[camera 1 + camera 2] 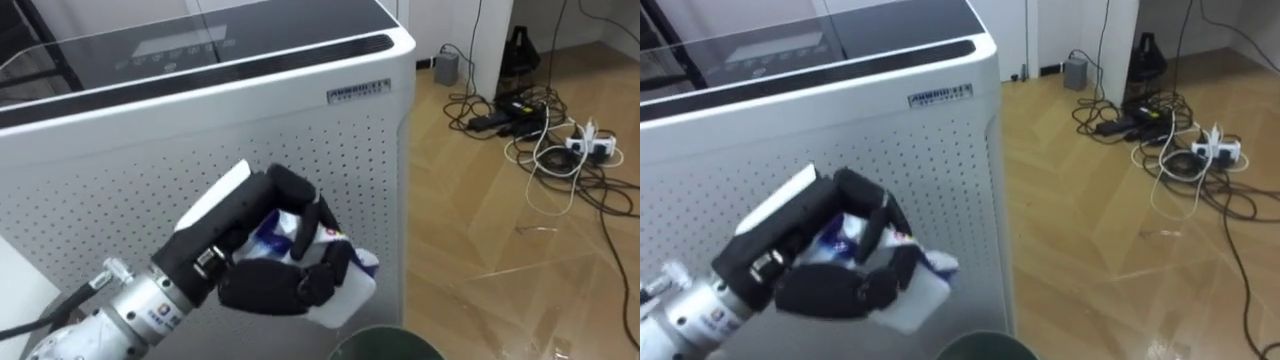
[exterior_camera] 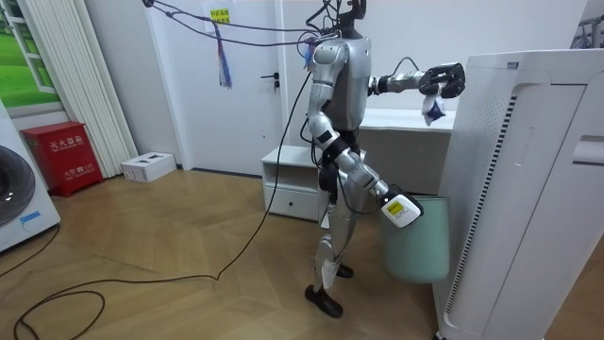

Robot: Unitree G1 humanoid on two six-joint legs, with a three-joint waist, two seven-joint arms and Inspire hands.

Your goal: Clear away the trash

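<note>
My robot stands between a low white cabinet (image 2: 294, 185) and a tall white purifier (image 1: 200, 130), its left arm stretched out at shoulder height toward the perforated side panel. The left hand (image 1: 262, 262) has its fingers curled tightly round the garbage (image 1: 343, 293), a crumpled white wrapper with blue print whose loose end hangs out below the hand. The hand is close to the purifier's side panel and above the rim of a green bin (image 1: 388, 344) beside the robot's legs. In the room view the right hand (image 2: 400, 210) hangs low in front of the bin, and I cannot tell its state. A tangle of cables (image 1: 540, 130) lies on the wooden floor beyond.
</note>
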